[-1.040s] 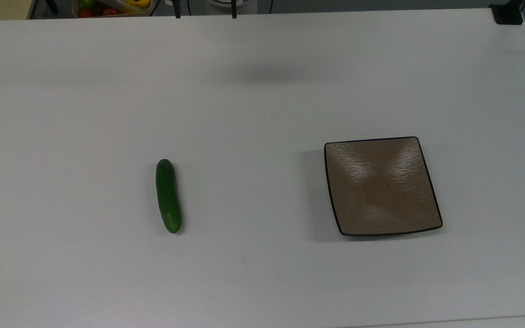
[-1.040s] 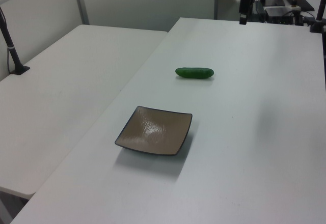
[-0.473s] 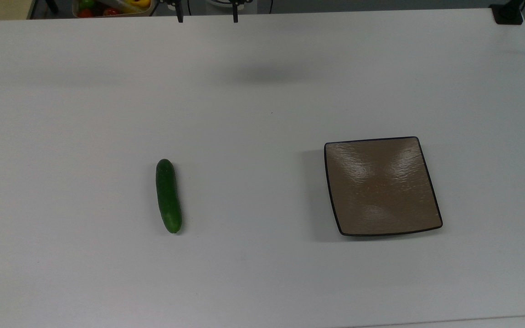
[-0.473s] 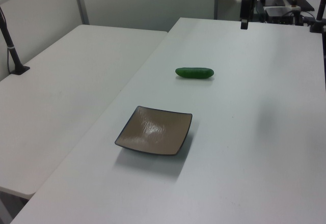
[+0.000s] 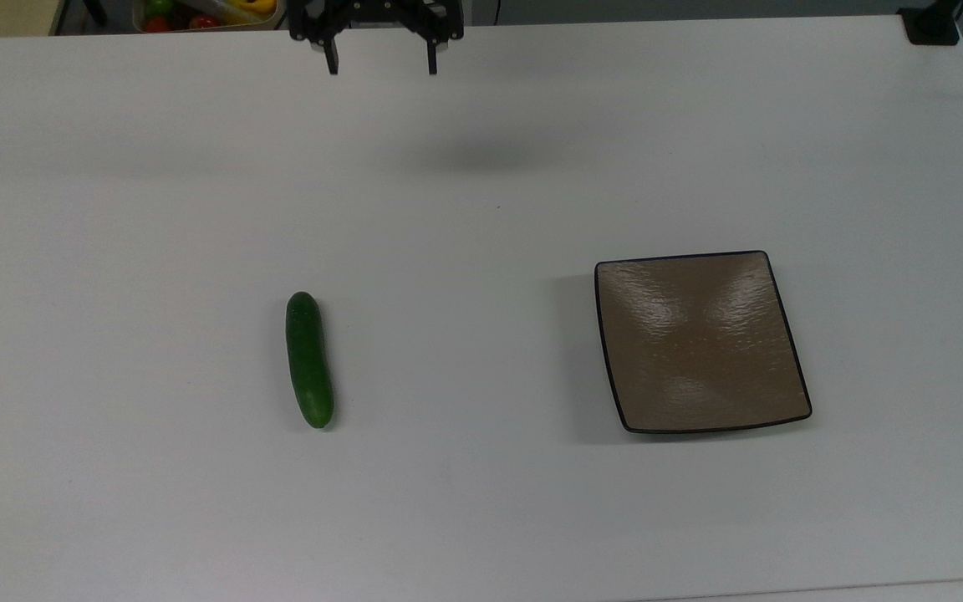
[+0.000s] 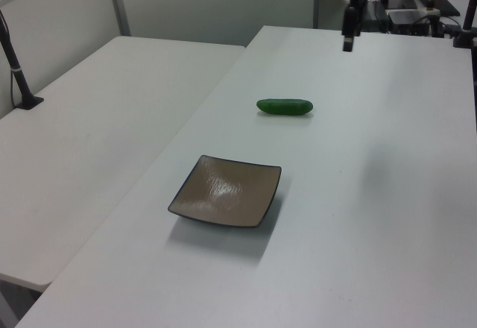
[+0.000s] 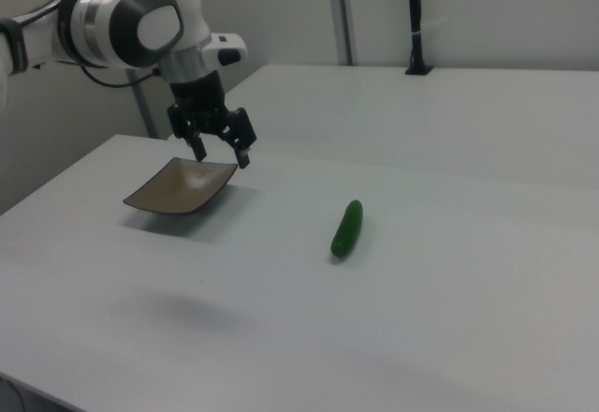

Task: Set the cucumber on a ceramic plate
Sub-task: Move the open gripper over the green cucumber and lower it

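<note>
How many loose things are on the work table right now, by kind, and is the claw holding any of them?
Cucumber: 1, lying on the table.
Ceramic plate: 1, nothing on it.
Total: 2.
The claw is open and holds nothing, high above the table's far edge in the top view.

In the top view we see a white table (image 5: 481,518) with the cucumber (image 5: 308,359) lying lengthwise, its ends toward the top and bottom of the frame, in the top view's left half. Well apart from it, toward the top view's right, sits the ceramic plate (image 5: 701,341), square, glossy brown with a thin black rim, nothing on it. At the upper edge the gripper (image 5: 381,67) hangs with its two black fingers (image 5: 332,60) spread wide. A soft shadow (image 5: 481,155) lies on the table below it. A bin of colourful produce (image 5: 206,14) peeks in at the top left.
</note>
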You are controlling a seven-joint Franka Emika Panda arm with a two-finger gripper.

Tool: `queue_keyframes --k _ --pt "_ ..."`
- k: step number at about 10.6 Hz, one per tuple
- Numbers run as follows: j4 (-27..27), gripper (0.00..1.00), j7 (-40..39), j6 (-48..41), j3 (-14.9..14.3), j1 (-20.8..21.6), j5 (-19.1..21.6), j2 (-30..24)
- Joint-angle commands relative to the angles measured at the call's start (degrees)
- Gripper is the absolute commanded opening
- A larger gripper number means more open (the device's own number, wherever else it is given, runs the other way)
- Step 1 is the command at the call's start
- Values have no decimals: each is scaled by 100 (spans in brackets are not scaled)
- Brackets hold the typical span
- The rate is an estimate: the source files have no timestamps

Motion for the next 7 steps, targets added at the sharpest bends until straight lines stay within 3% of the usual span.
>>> queue_keyframes --k 1,4,7 --pt "35 100 -239 970 -109 -87 80 193" --pt "211 100 -775 1622 -337 -228 150 544" --pt "370 100 -794 2351 -408 -316 194 1009"
